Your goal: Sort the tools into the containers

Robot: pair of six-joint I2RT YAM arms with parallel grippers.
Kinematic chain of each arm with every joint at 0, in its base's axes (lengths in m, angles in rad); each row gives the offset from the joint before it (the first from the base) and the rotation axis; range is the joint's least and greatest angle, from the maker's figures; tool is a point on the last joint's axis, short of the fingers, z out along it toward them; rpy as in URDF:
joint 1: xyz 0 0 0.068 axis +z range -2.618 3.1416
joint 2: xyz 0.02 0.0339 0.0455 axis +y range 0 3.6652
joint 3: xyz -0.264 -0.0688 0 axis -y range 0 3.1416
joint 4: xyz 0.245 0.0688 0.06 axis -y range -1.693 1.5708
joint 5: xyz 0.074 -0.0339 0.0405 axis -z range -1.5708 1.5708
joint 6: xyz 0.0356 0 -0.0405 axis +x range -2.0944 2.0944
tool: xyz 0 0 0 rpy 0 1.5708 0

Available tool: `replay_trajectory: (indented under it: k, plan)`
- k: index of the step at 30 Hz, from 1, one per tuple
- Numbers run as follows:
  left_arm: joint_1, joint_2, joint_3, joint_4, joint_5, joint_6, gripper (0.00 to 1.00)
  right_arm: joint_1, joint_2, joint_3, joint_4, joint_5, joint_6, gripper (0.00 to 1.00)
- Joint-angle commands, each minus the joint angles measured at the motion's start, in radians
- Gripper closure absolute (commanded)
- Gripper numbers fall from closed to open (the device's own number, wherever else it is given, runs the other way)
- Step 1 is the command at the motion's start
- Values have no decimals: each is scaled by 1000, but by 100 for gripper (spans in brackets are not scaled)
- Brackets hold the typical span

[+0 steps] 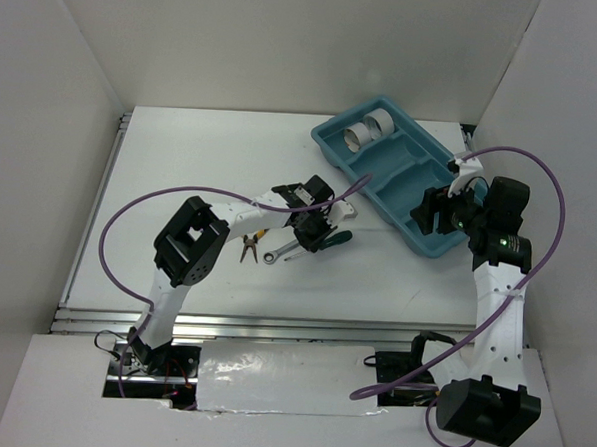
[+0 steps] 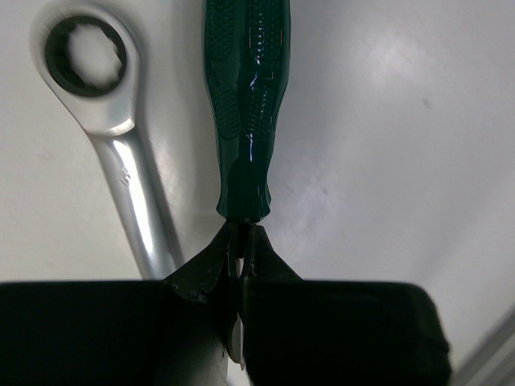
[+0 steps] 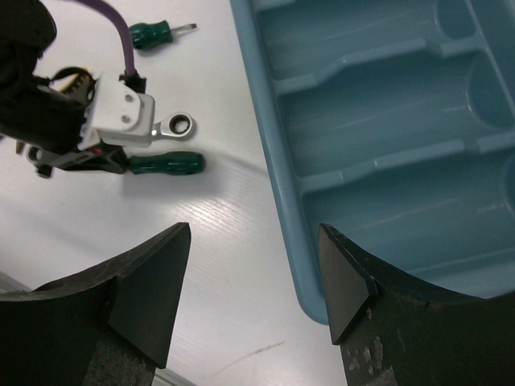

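Observation:
My left gripper (image 1: pixel 316 230) is shut on the metal shaft of a green-handled screwdriver (image 2: pixel 245 104), low over the table; its handle (image 1: pixel 338 238) points right. The silver wrench (image 2: pixel 113 137) lies just beside it (image 1: pixel 282 251). The yellow-handled pliers (image 1: pixel 249 244) lie left of the wrench. A second green screwdriver (image 3: pixel 157 34) lies farther off on the table. The teal tray (image 1: pixel 433 241) stands at the back right, with the white tape roll (image 1: pixel 377 121) and the greyish roll (image 1: pixel 356 137) in its far compartment. My right gripper (image 3: pixel 253 281) is open and empty over the tray's near-left rim (image 3: pixel 278 201).
White walls enclose the table on the left, back and right. A metal rail runs along the table's near edge (image 1: pixel 273 327). The tray's long compartments (image 3: pixel 386 137) hold nothing in the right wrist view. Purple cables loop over both arms.

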Motion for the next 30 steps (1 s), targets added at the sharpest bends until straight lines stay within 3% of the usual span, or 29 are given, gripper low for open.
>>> replay_trajectory:
  k: [1,5,6,10,19,30]
  plan:
    - [36,-107,-11,-52,145,-49,100,47,-22,-12,29,13,-95,28]
    - [128,-190,64,-135,421,-139,100,172,-87,-76,79,60,-250,28]
    - [142,-193,102,-156,537,-141,100,202,-103,-92,96,66,-352,27]
    - [184,-214,138,-227,732,-211,100,392,-170,-170,136,147,-622,26]
    - [135,-297,40,-233,766,-219,100,751,-157,-219,147,275,-1061,25]
    - [96,-300,49,-256,768,-211,100,920,-88,-279,185,347,-1183,27]
